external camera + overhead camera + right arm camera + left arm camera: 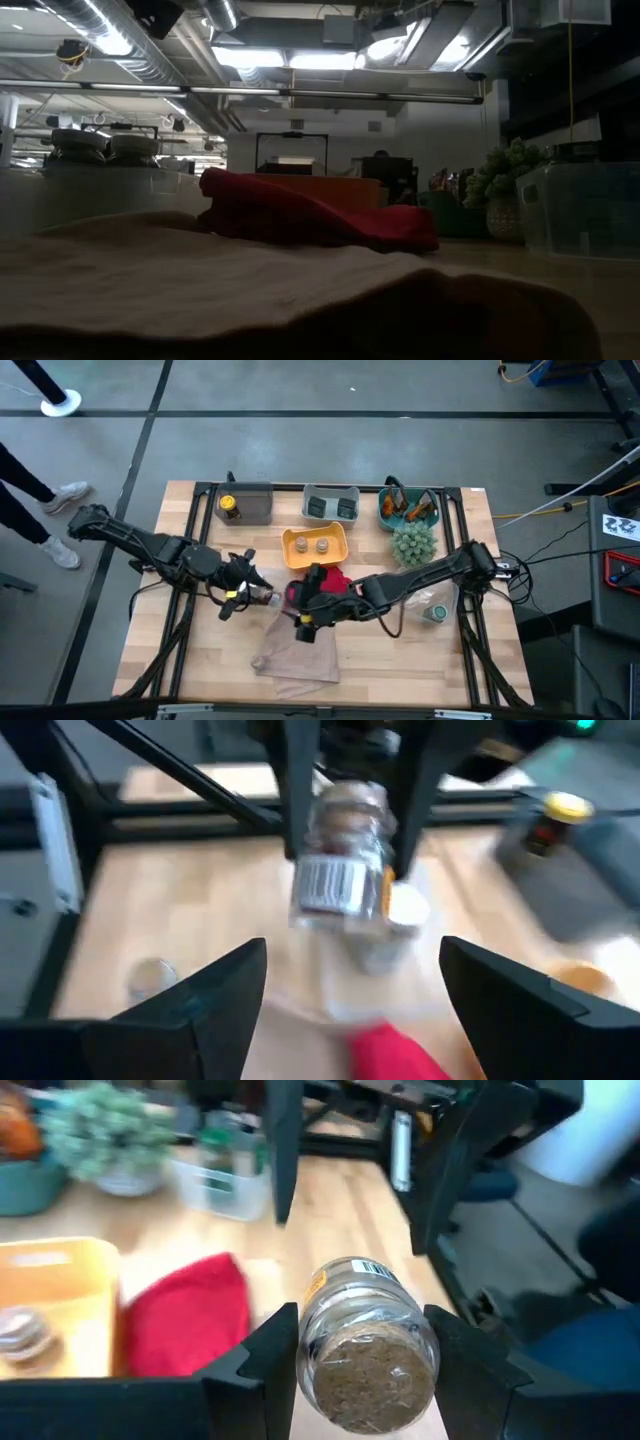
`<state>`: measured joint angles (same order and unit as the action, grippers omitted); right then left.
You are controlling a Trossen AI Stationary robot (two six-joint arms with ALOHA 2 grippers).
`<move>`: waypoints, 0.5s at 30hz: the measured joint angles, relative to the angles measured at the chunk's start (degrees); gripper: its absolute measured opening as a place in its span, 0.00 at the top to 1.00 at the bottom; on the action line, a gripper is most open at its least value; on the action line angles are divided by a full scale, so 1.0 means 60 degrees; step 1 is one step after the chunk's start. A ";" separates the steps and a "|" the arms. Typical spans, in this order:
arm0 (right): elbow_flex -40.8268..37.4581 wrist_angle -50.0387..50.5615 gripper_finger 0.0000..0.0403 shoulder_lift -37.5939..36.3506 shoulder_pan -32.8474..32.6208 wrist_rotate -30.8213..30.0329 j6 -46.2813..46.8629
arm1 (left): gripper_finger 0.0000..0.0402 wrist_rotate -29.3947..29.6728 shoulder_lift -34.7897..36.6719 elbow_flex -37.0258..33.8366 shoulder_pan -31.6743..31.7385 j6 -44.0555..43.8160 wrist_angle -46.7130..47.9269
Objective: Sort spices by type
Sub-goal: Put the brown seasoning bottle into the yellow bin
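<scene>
My left gripper point(243, 591) is shut on a silver-capped clear jar point(368, 1342) of brown spice, above the wood table left of the red cloth point(332, 586). The jar's barcode label point(326, 885) and base point(398, 915) face my right gripper point(350, 995). That gripper point(303, 610) stands open just right of the jar with nothing between its fingers. Two tan-topped pots point(314, 545) stand in the yellow tray point(292, 556). A yellow-capped brown bottle point(228, 508) stands in the grey tray at the far left. My left gripper pinches the jar's glass sides near its cap end point(300, 1365) between its two fingers point(262, 1360), one on each side. The fingers come from the table's left, slanting slightly down, and lie along the jar. The jar is lifted clear of the table, base end pointing away.
At the far edge a grey bin point(331, 503) holds dark tins and a teal bowl point(385, 515) holds orange sachets. A fuzzy green plant point(413, 543) and a clear container point(435, 606) with a green-lidded jar stand on the right. A tan cloth point(296, 654) lies near the front.
</scene>
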<state>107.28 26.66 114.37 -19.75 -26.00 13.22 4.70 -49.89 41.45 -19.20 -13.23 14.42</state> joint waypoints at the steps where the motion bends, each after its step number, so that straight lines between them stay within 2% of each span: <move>1: 0.0000 0.0376 0.26 -0.0141 -0.0006 -0.0190 0.0000 | 0.59 0.0205 -0.0027 0.0002 0.0066 -0.0030 -0.0065; 7: 0.0000 0.2380 0.26 -0.1006 0.0073 -0.1269 -0.0555 | 0.59 0.0611 -0.0581 0.0004 0.0974 -0.0565 -0.0176; 10: 0.0000 0.3431 0.26 -0.1321 0.0319 -0.1326 -0.0813 | 0.59 0.0606 -0.1168 0.0128 0.1573 -0.0577 -0.0267; 15: -0.0004 0.5732 0.26 -0.1843 0.0888 -0.1425 -0.0969 | 0.59 0.0450 -0.2435 0.1016 0.2596 -0.0437 -0.0236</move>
<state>107.26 61.05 103.31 -14.42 -34.56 7.41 7.40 -64.50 47.55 -3.63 -15.85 13.01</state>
